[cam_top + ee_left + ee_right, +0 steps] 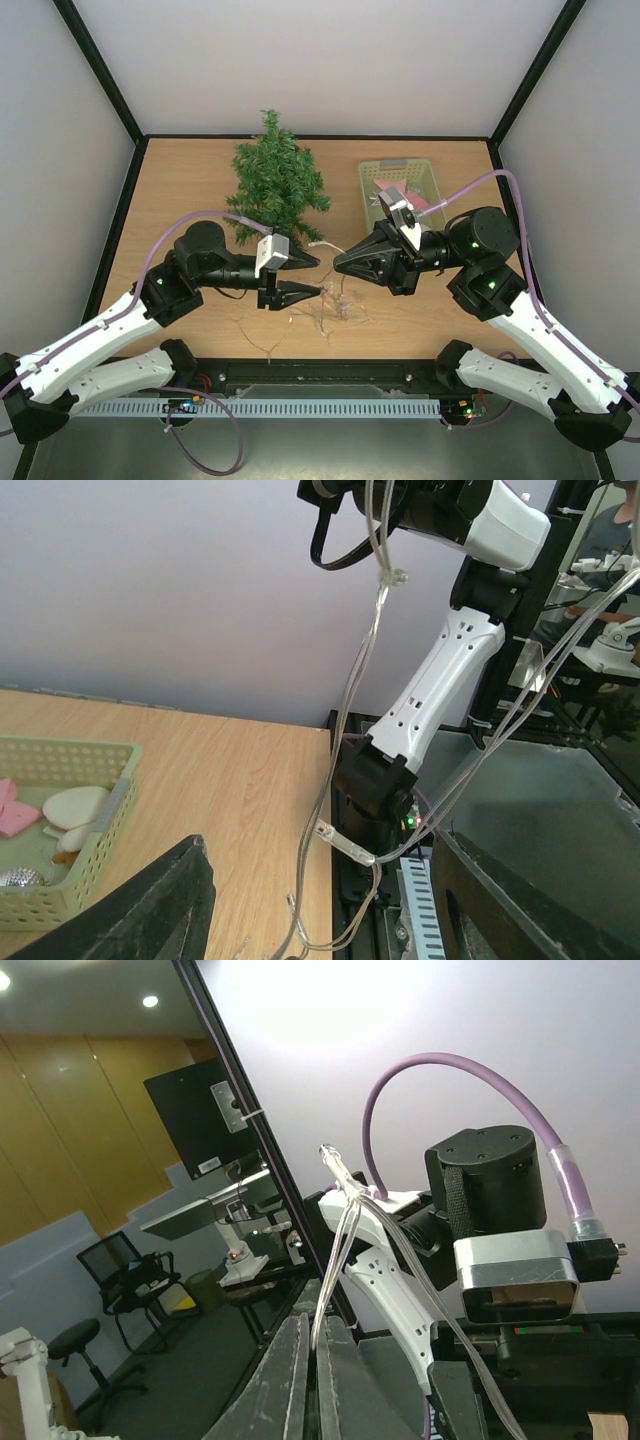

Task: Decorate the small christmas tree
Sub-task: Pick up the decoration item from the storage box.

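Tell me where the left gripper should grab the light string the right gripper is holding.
Probably the straight run of the light string just below the right gripper, coming in side-on. That stretch drops just beyond the open fingers of the left gripper; lower down it loops and tangles on the table.

Top camera looks down from behind; 2 wrist cameras face each other close-up, both showing the clear wire (390,578)
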Tool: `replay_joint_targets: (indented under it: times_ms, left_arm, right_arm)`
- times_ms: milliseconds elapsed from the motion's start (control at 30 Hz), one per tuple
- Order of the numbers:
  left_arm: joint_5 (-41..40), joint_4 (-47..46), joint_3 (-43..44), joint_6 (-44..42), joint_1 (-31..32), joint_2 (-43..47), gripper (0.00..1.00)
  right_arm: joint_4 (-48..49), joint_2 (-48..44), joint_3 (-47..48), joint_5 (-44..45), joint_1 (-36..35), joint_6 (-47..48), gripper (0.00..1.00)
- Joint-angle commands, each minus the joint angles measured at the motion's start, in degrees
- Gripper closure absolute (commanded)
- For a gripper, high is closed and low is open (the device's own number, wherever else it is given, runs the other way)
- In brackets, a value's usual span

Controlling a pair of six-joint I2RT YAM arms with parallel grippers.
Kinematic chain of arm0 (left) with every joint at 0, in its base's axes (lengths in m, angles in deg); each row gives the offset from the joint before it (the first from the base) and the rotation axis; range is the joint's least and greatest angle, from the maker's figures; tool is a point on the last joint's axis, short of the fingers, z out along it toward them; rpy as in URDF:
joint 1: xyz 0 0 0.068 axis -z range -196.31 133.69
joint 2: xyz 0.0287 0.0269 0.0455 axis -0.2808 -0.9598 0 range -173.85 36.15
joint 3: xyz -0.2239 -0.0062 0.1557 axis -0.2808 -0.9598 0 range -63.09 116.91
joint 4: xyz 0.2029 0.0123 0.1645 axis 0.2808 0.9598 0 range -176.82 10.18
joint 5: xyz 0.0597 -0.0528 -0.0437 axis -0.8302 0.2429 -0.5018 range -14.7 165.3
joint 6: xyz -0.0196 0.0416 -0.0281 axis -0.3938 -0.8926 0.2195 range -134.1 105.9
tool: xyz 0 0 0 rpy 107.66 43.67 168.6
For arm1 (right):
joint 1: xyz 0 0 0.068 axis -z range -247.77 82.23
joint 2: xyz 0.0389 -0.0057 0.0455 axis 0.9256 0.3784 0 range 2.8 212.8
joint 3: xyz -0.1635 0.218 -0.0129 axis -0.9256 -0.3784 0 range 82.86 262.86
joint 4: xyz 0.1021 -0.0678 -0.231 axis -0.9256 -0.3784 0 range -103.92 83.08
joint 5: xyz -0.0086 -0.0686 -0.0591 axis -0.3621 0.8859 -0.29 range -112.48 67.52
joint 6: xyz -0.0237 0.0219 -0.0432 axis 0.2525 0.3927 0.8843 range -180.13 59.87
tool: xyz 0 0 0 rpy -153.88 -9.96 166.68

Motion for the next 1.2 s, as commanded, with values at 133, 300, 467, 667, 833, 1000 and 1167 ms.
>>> replay_joint_targets:
  times_ms: [133, 300, 467, 667, 833, 1000, 1167]
  left_arm:
    - [0.33, 0.04, 0.62, -1.38, 0.31, -1.1, 0.41]
    - [0.77, -1.1, 1.06, -1.41, 0.33, -2.47, 0.45]
    - [-1.38, -2.46, 0.44, -1.96, 0.37, -2.51, 0.48]
    - [-1.8, -5.28, -0.65, -2.36, 0.37, -2.17, 0.53]
    - [-0.03, -5.3, -0.9, -2.26, 0.46, -2.41, 0.58]
    - [2.48, -5.31, -1.0, -1.3, 0.54, -3.12, 0.57]
    - [3.42, -4.79, -0.87, -1.13, 0.56, -3.83, 0.55]
  right_arm:
    - [1.73, -0.09, 1.98, -0.57, -0.37, -0.17, 0.98]
    - [2.05, -0.08, 2.05, -0.66, -0.39, -0.53, 0.98]
    - [2.14, -0.3, 1.71, -0.9, -0.42, -0.62, 0.98]
    - [2.28, -0.34, 1.52, -0.8, -0.41, -0.63, 0.98]
    - [2.27, -0.43, 1.76, -0.51, -0.35, -0.39, 0.98]
    - [2.31, -0.48, 1.71, -0.26, -0.41, -0.56, 0.98]
    - [2.31, -0.39, 1.85, -0.13, -0.38, -0.5, 0.98]
